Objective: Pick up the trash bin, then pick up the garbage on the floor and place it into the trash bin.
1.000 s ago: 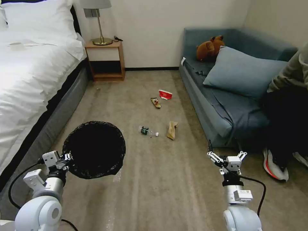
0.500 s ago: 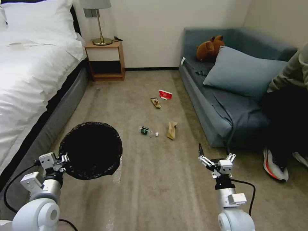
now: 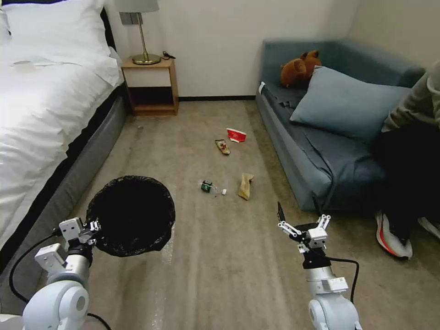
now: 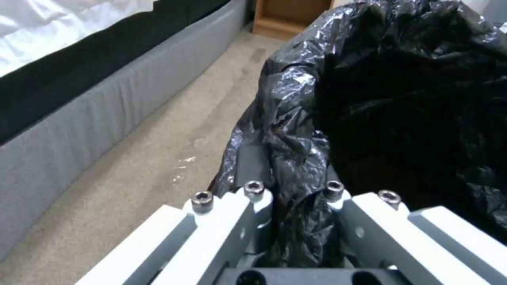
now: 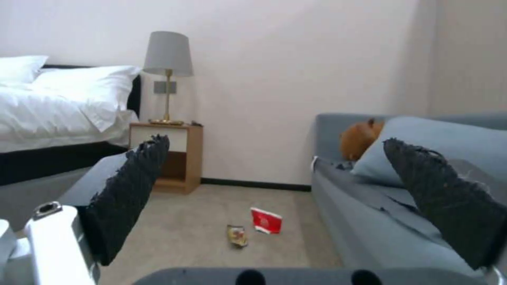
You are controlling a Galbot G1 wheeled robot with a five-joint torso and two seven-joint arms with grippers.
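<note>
Head camera: high, tilted down and forward over the carpet, bed (image 3: 41, 105) to its left, sofa (image 3: 330, 137) to its right, both arms at the near edge. Left wrist camera: very close behind the left end effector (image 4: 293, 206), facing the trash bin (image 4: 401, 99) and bed base. Right wrist camera: low, level, looking between the right end effector (image 5: 296, 198) fingers toward the nightstand (image 5: 177, 156). Red-and-white paper cup (image 5: 265, 220) and nightstand shared with head view.

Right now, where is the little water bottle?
In the head view the bottle lies on the carpet mid-floor, just left of the tan paper bag, ahead of the trash bin.
</note>
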